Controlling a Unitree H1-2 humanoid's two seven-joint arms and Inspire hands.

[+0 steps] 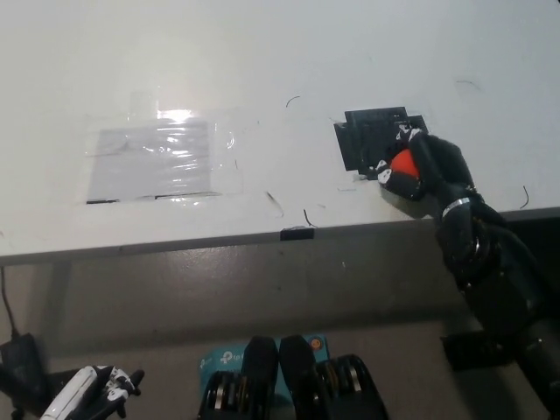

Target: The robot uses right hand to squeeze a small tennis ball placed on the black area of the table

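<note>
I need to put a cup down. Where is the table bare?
Bare: the far table, and between the shiny taped sheet and black area. Crowded: black area's near right, where right hand grips the ball.

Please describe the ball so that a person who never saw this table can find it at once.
On the white table, look toward the right part of the near edge, where a black patch is stuck on the surface. Over its near right corner, the black right hand is closed around the ball. The ball is the only orange-red thing there.
</note>
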